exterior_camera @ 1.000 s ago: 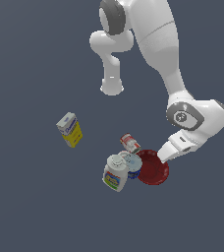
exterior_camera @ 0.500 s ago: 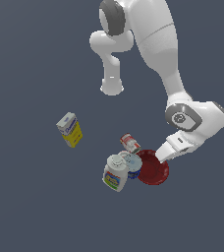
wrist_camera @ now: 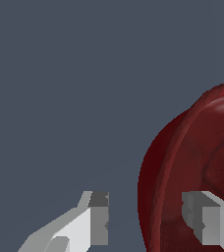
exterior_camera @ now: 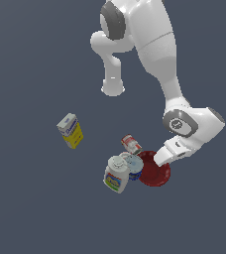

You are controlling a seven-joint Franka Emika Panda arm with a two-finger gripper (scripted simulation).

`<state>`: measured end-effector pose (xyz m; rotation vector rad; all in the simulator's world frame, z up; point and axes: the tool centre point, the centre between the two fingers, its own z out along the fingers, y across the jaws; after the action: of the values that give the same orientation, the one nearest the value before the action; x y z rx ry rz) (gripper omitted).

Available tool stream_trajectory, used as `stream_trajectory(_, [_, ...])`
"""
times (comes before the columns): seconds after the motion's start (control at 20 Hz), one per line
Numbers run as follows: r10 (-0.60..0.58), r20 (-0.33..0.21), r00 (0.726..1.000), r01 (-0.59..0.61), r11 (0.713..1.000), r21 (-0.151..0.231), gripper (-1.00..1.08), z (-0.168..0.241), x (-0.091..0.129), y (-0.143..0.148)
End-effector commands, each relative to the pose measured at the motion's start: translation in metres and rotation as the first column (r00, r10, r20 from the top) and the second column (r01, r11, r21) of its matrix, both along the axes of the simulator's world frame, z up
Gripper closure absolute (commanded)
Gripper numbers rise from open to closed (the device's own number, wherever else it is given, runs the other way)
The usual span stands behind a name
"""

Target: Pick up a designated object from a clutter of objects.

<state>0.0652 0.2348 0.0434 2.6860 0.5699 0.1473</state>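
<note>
Straddling the rim of the dark red bowl point(wrist_camera: 197, 162), with the pincer point(wrist_camera: 146, 221) spread wide and nothing yet clamped between its fingers point(wrist_camera: 98, 216): one finger outside the rim over bare grey bench point(wrist_camera: 60, 74), the other over the bowl's inner slope. Read from the wrist view as a rim grasp lined up but not closed.

Seen from the exterior view, sits low at the bowl point(exterior_camera: 153, 172), on the edge toward the exterior view's right, with the pincer point(exterior_camera: 163, 158) pressed close above that edge. Bowl resting flat on the bench point(exterior_camera: 30, 208), touching or nearly touching the blue can point(exterior_camera: 134, 167); white bottle with the colourful label point(exterior_camera: 116, 176) just beside that can, small red can point(exterior_camera: 131, 144) just behind, yellow-and-white carton point(exterior_camera: 70, 131) well apart toward the exterior view's left.

Compared with the frames a second and half a second back: a visible shift in the arm, the hand moving toward the exterior view's left and downward over the bowl; bowl, cans, bottle and carton all lying where they lay. Suggests the descent is finished or nearly so, leaving closing on the rim and lifting as the work outstanding. Likely risk: a thin, glossy rim slipping, or the bowl nudging the blue can on the way up.
</note>
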Motion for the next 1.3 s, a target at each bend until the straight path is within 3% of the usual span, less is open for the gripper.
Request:
stream_trajectory(0.0, [-0.001,0.000,1.000,0.001,1.000,0.000,-0.20,-0.007,0.001,-0.003])
stream_trajectory(0.05, [-0.001,0.000,1.000,0.001,1.000,0.000,-0.20,-0.008,0.001,-0.003])
stream_trajectory(0.1, [-0.001,0.000,1.000,0.001,1.000,0.000,1.08,-0.008,0.001,-0.003])
stream_trajectory(0.8, [-0.002,0.000,1.000,0.002,1.000,0.000,1.08,0.000,0.001,-0.003])
stream_trajectory(1.25, [-0.005,-0.001,1.000,0.005,1.000,0.001,1.08,0.071,0.003,0.000])
